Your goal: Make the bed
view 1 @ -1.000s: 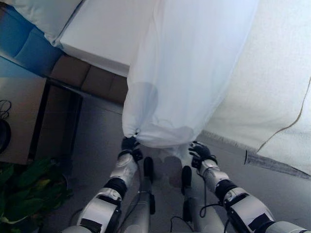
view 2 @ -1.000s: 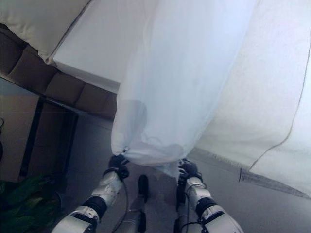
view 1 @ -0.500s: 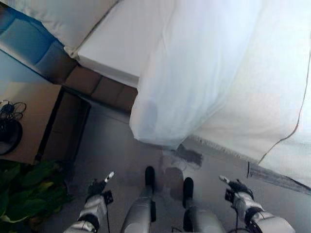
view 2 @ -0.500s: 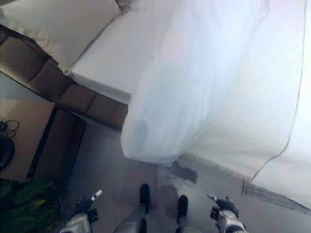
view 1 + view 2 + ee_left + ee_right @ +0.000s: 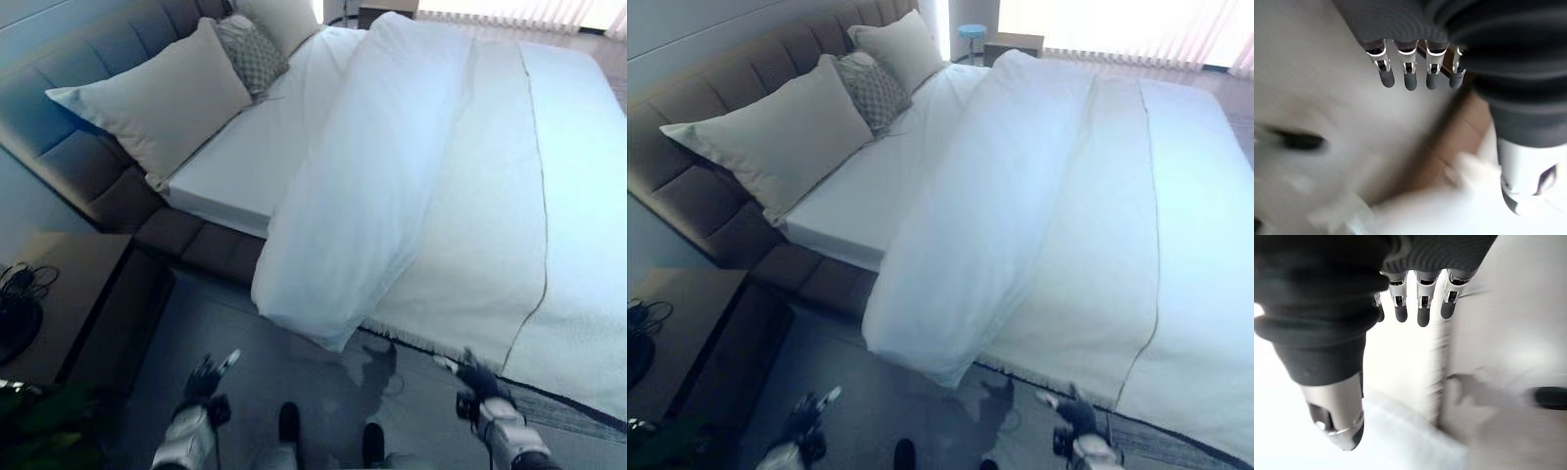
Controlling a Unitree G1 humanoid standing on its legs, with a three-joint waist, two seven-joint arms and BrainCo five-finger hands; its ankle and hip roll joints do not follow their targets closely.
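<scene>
A white duvet (image 5: pixel 392 166) lies folded back along the bed, its near corner drooping over the bed's side toward the floor. A cream bedspread (image 5: pixel 549 225) covers the right part, and the bare white sheet (image 5: pixel 257 147) shows at the head end. Several pillows (image 5: pixel 157 98) lean on the brown headboard (image 5: pixel 686 186). My left hand (image 5: pixel 203 380) hangs low over the grey floor, open, with straight fingers (image 5: pixel 1408 73) holding nothing. Below the bed's edge my right hand (image 5: pixel 478 377) is open too, its fingers (image 5: pixel 1420 308) straight and apart from the cloth.
A wooden nightstand (image 5: pixel 49 294) stands at the left by the headboard, with a dark object and cables (image 5: pixel 20 284) on it. Green plant leaves (image 5: pixel 49 431) show at the lower left. A small blue stool (image 5: pixel 970 31) stands beyond the bed's far side.
Both hands let go of the duvet's corner, which dropped over the bed's side. The hands rose and opened. The view has risen and now takes in the whole bed.
</scene>
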